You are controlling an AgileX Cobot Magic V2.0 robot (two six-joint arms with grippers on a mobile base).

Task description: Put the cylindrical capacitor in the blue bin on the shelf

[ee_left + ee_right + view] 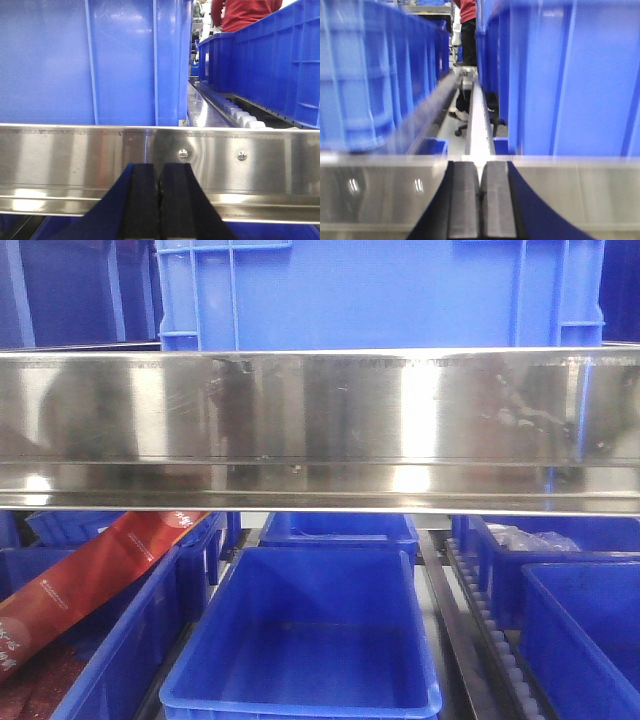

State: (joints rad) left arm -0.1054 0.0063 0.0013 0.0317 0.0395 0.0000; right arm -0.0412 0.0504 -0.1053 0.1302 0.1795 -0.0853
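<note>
The cylindrical capacitor shows in no view. The shelf's shiny steel front rail (320, 420) runs across the front view, with a big blue bin (380, 290) on the level above it and an empty blue bin (300, 702) on the level below. Neither gripper shows in the front view. My left gripper (160, 175) is shut, pads pressed together with nothing visible between them, close in front of the rail (75, 155) and below a blue bin (90, 60). My right gripper (480, 172) is also shut and looks empty, at the rail (380, 190) between two rows of blue bins (570, 75).
A red packet (90, 575) leans in the lower left bin. Roller tracks (490, 635) run between the lanes, also in the left wrist view (240, 116). More blue bins stand at lower right (580, 620). A person in a red top (245, 12) stands behind the shelf.
</note>
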